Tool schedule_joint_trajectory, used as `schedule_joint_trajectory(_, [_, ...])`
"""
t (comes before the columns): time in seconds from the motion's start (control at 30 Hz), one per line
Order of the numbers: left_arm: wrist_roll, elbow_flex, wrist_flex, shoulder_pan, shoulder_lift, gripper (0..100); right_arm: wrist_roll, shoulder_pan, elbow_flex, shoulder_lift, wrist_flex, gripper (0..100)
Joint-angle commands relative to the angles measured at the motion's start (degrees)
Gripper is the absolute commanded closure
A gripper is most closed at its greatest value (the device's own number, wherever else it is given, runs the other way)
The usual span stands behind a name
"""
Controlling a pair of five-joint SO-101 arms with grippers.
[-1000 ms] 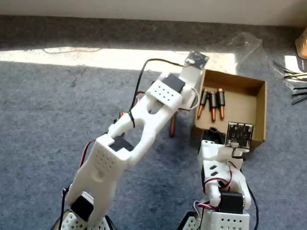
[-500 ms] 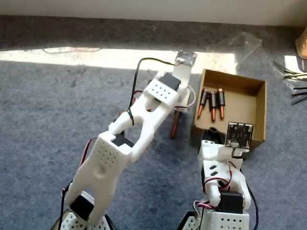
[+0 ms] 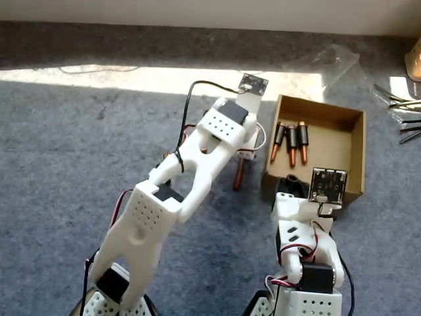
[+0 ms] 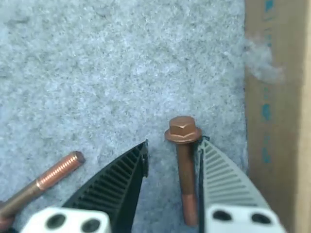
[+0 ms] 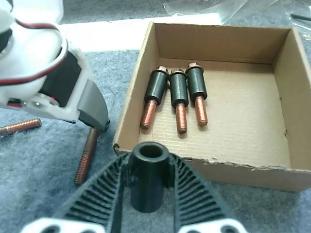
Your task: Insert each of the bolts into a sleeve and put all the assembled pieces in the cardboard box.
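Note:
A copper bolt (image 4: 184, 174) lies on the grey carpet right beside the cardboard box's outer wall (image 4: 277, 121). My left gripper (image 4: 173, 145) is open, one finger on each side of this bolt (image 3: 238, 174). A second bolt (image 4: 48, 177) lies on the carpet close by. In front of the cardboard box (image 5: 252, 165), my right gripper (image 5: 149, 162) is shut on a black sleeve (image 5: 148, 179) held upright with its bore facing the camera. Three assembled pieces (image 5: 178, 94) lie side by side inside the box (image 3: 352, 141). My right gripper (image 3: 289, 187) sits at the box's near left corner.
A crumpled clear plastic bag (image 3: 329, 62) lies behind the box. Dark thin strips (image 3: 401, 99) lie at the right edge of the carpet. The left arm's body (image 3: 197, 171) stretches diagonally across the middle, left of the box.
The left arm has shifted left, away from the box's corner, and its gripper has settled around the bolt on the carpet. The right arm has kept still with the sleeve.

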Motion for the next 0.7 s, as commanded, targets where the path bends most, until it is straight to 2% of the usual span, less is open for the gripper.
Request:
schedule_joint_trajectory(0.0, [0.53, -1.89, 0.09, -0.84, -0.48, 83, -0.44, 0.75, -0.57, -0.75, -1.71, 99.4])
schedule_joint_trajectory(0.27, [0.44, -2.42, -0.18, -1.1, 5.05, 83, -0.35, 0.84, -0.66, -0.75, -1.71, 99.4])
schedule_joint_trajectory(0.67, [0.44, -9.45, -1.32, -3.47, 9.27, 85, -0.35, 0.84, -0.66, -0.75, -1.71, 99.4])
